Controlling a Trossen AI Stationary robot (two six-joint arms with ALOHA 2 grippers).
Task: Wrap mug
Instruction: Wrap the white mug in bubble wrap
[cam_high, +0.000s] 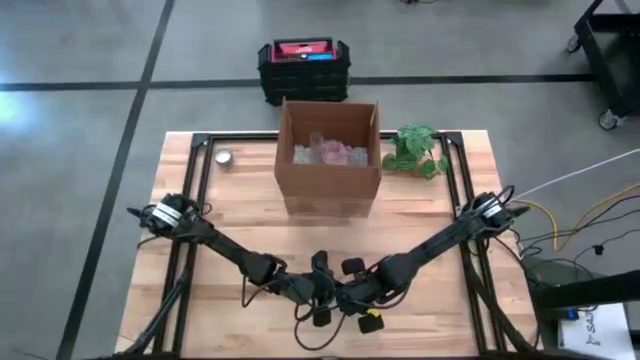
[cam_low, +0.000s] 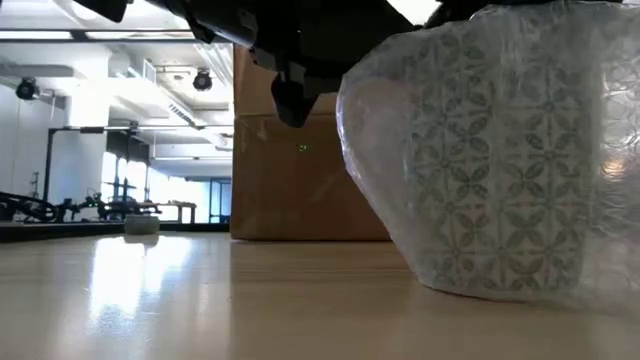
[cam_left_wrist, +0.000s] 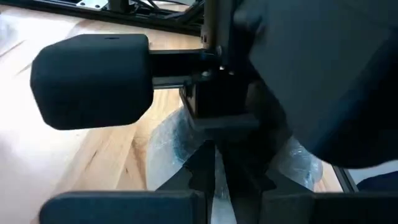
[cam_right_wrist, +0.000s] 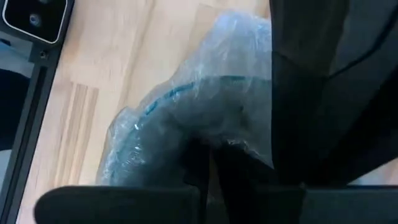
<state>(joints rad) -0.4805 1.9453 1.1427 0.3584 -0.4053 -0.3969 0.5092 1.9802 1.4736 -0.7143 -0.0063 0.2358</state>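
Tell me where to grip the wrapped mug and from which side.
Grip the mug across its straight side walls, coming down from above. It stands upright on the table, already covered in loose bubble wrap, so a pinch on the wrap alone would likely slip; close on the firm body beneath. Both grippers, left and right, are right at it.

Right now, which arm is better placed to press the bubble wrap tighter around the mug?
Probably the right gripper: its fingers are shut on the bubble wrap covering the mug. The left gripper also pinches it.

Cardboard box (cam_high: 328, 160), plant (cam_high: 416, 150), small tin (cam_high: 224, 157), black crate (cam_high: 303, 68).
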